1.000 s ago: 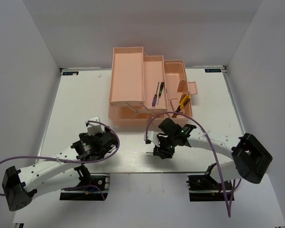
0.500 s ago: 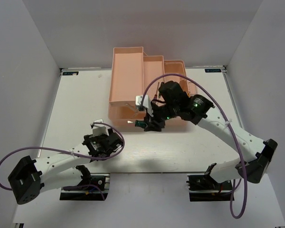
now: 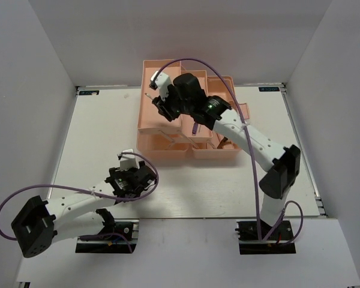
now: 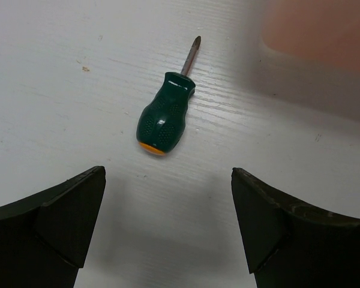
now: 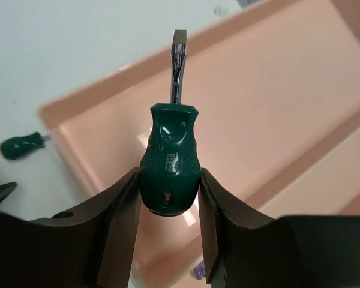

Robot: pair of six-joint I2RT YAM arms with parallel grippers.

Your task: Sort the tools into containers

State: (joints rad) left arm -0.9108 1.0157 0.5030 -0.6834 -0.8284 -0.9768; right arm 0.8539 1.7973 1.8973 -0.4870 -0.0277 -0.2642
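My right gripper is shut on a stubby green screwdriver, flat blade pointing away, held above the far-left tray of the pink toolbox. In the top view the right gripper hangs over that tray. A second stubby green screwdriver with an orange butt lies on the white table, just ahead of my open left gripper, which holds nothing. This one also shows small in the right wrist view. A purple-handled screwdriver lies in the middle tray.
The toolbox's lower front compartments stand between the two arms. A corner of the toolbox shows at the upper right of the left wrist view. The right arm stretches across the right-hand trays and hides what lies in them.
The right arm has swung from the table's front up over the toolbox's far-left tray, carrying the green screwdriver. The left gripper has shifted slightly right, staying open.
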